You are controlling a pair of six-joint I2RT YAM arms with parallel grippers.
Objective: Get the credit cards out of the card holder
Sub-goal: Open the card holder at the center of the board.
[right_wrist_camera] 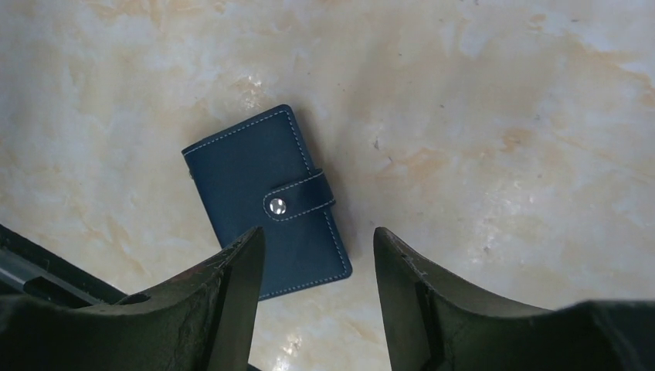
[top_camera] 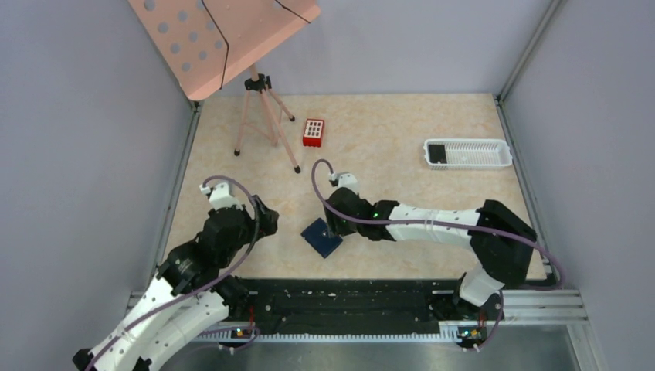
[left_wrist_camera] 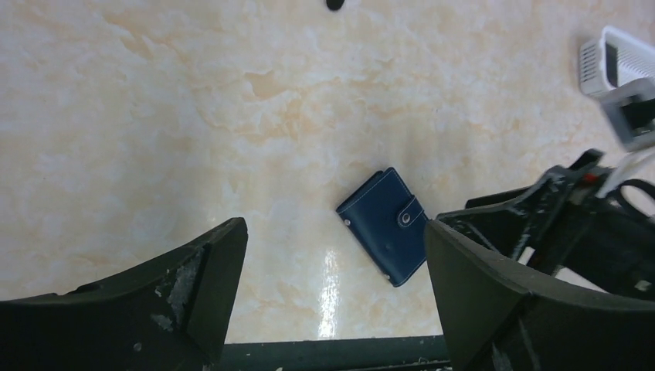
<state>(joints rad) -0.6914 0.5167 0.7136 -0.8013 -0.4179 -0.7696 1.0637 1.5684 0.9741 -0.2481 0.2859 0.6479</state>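
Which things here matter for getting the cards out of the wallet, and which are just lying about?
Job: blue wallet, shut and snapped; dark card-like piece in the white tray; right gripper above the wallet.
Lying about: red box; pink board on a tripod.

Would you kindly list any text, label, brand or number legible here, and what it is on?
None can be read.
Wallet: plain, only stitching and a snap.
Red box: white spots, too small to read.
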